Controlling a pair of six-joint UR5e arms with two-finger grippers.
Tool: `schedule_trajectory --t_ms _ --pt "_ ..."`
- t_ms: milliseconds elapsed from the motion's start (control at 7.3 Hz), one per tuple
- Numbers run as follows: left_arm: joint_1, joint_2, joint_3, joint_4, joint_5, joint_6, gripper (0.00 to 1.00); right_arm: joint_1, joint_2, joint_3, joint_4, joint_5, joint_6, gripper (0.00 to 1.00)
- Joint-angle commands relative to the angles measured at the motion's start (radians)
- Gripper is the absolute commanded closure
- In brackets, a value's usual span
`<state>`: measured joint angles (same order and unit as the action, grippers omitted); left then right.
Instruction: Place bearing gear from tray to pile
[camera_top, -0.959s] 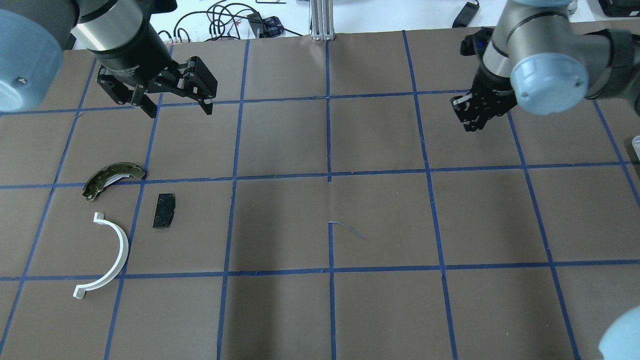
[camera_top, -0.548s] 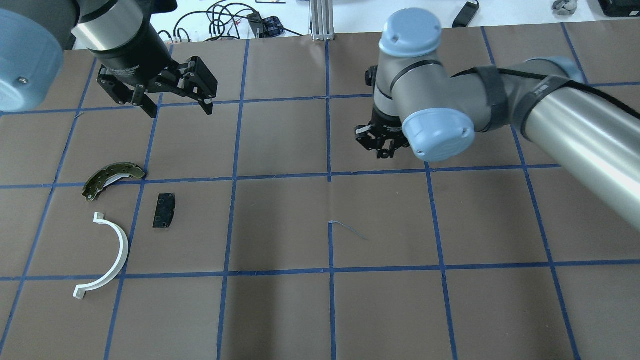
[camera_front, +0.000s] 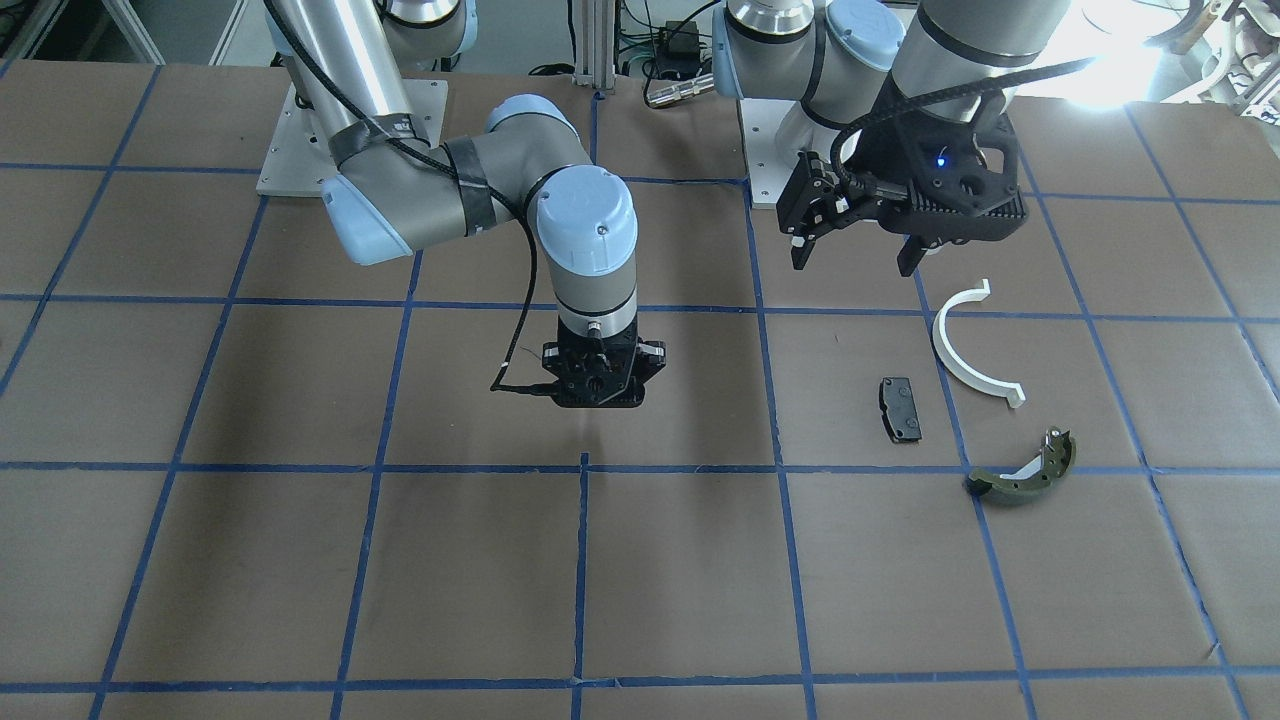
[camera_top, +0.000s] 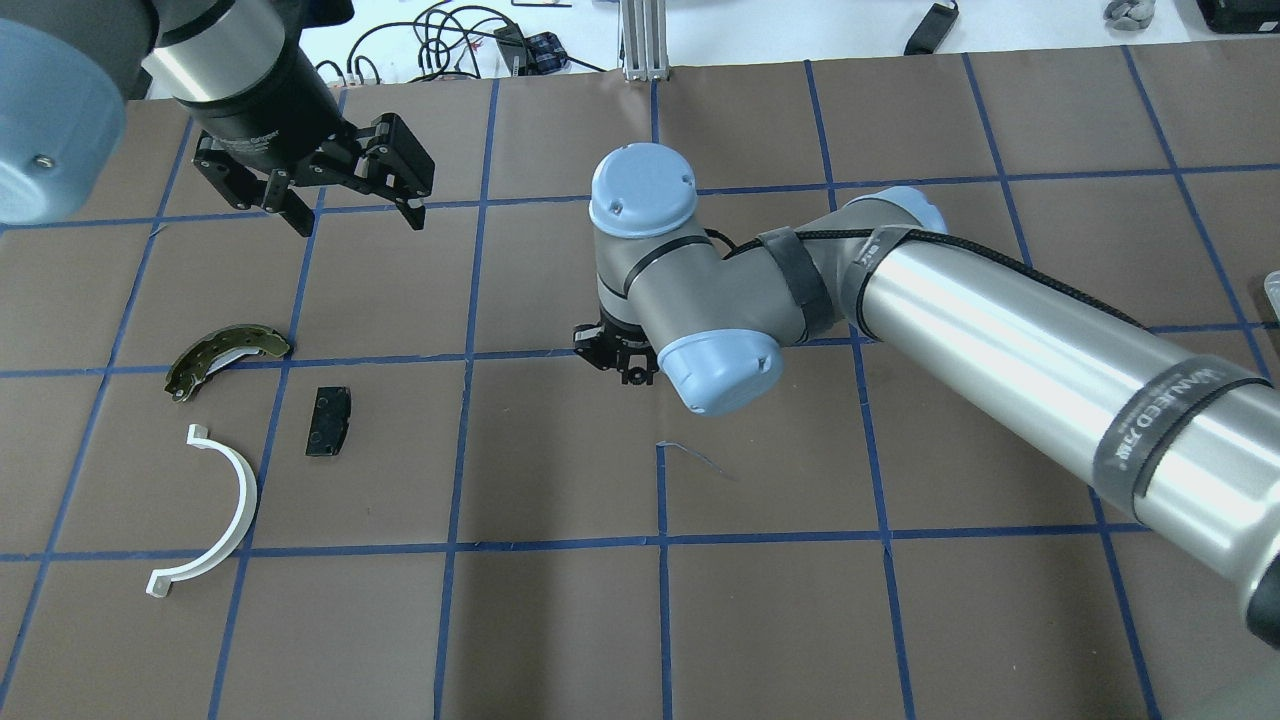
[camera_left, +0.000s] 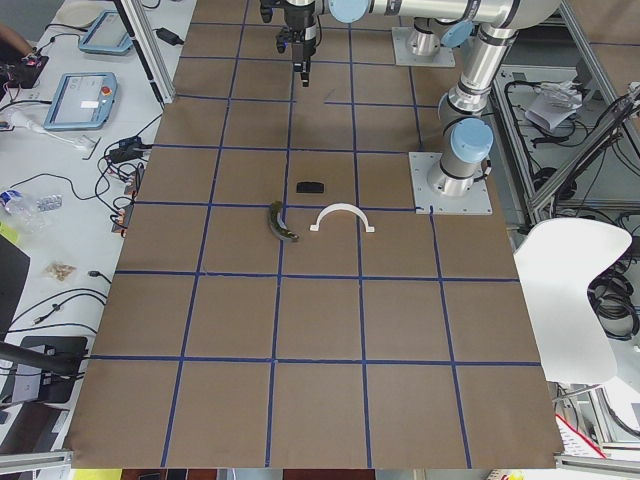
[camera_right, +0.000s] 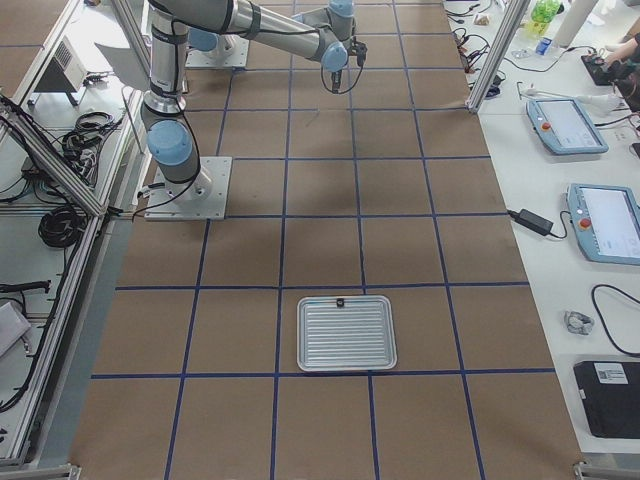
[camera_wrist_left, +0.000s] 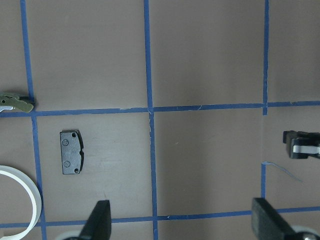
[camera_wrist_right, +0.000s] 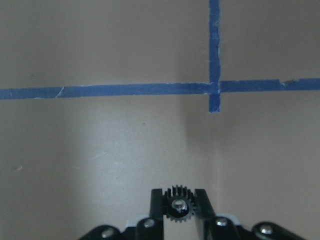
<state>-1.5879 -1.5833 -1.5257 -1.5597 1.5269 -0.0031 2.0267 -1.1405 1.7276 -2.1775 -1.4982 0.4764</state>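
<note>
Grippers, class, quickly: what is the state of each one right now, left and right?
Left gripper: open, holding nothing.
Right gripper: shut on the bearing gear.

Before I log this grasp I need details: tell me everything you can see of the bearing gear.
The bearing gear is a small dark toothed wheel, metallic-looking, with a silvery hub. The right gripper pinches it between two black fingers, flat face toward the wrist camera, teeth showing above them. Only the fingers touch it; the brown table lies below.
</note>
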Motion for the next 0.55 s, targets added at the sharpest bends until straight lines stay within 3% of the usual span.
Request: schedule_trajectory --t_ms 0,137,411 --pt "0.002 0.000 0.001 0.000 0.001 0.000 0.00 0.023 0.028 0.003 -0.025 -0.001 0.054 0.10" --pt "0.002 0.000 0.001 0.000 -0.001 0.000 0.00 0.012 0.027 0.010 -0.027 -0.002 0.038 0.00" --pt "0.005 0.003 -0.008 0.001 0.001 0.002 0.00 -0.052 0.005 0.013 -0.114 -0.027 -0.126 0.00"
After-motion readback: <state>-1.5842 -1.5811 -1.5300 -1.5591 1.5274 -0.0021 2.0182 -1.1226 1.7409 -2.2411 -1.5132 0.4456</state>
